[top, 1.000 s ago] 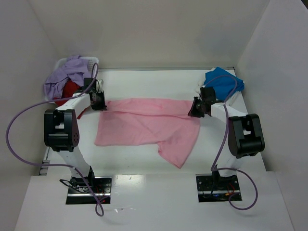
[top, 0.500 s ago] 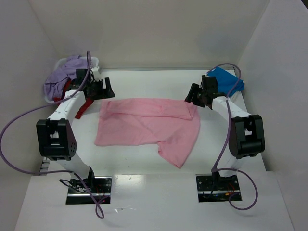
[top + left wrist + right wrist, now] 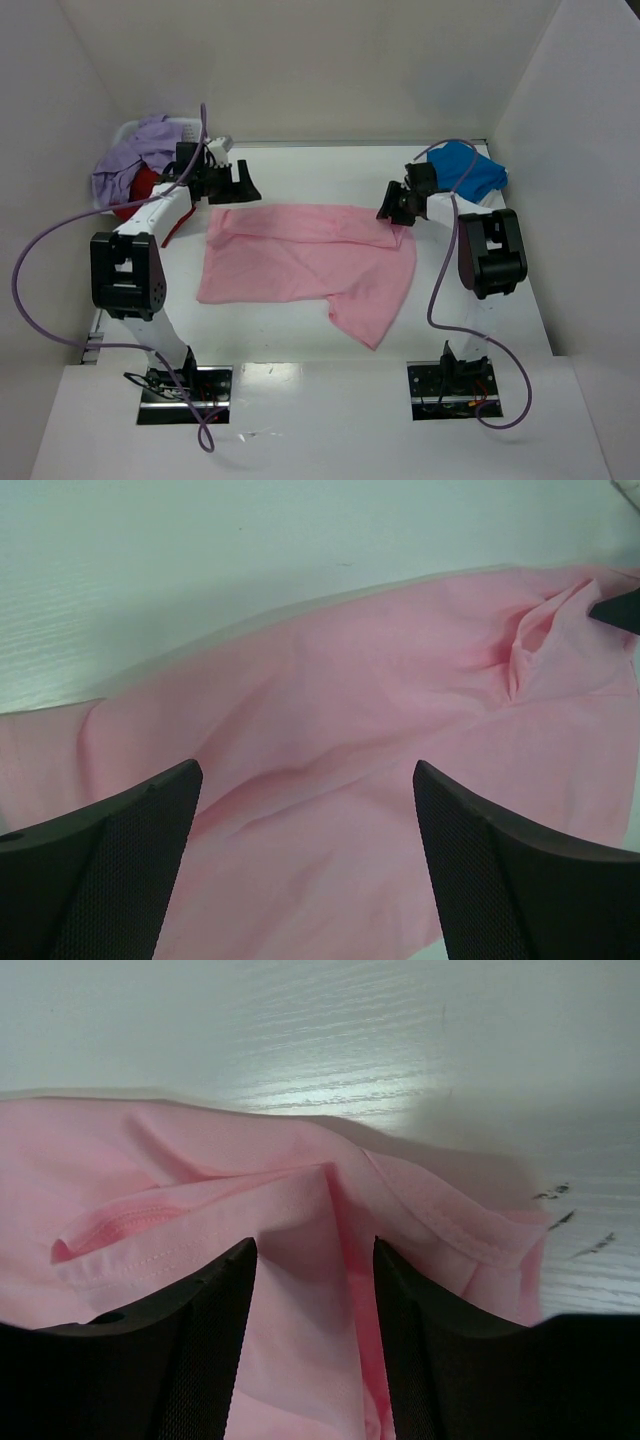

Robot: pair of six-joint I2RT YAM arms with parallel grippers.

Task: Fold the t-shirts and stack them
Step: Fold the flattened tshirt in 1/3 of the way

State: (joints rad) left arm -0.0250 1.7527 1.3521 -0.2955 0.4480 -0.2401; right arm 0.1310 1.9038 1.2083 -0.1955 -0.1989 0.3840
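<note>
Left end effector [image 3: 236,186]: fingers spread wide, holding nothing, hanging over the upper-left edge of the pink t-shirt [image 3: 300,258]. Right end effector [image 3: 392,206]: fingers partly spread at the shirt's upper-right corner, a hemmed fold lying between them, not pinched. The shirt lies opened out on the counter [image 3: 310,168], mid-frame. Blue t-shirt [image 3: 465,170]: upper right. Lavender t-shirt [image 3: 135,160] and red t-shirt [image 3: 148,186]: heaped in the basket [image 3: 190,124], upper left.

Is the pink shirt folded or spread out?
Mostly spread: the pink shirt lies flat on the table, with only its far edge doubled over in a narrow band.
</note>
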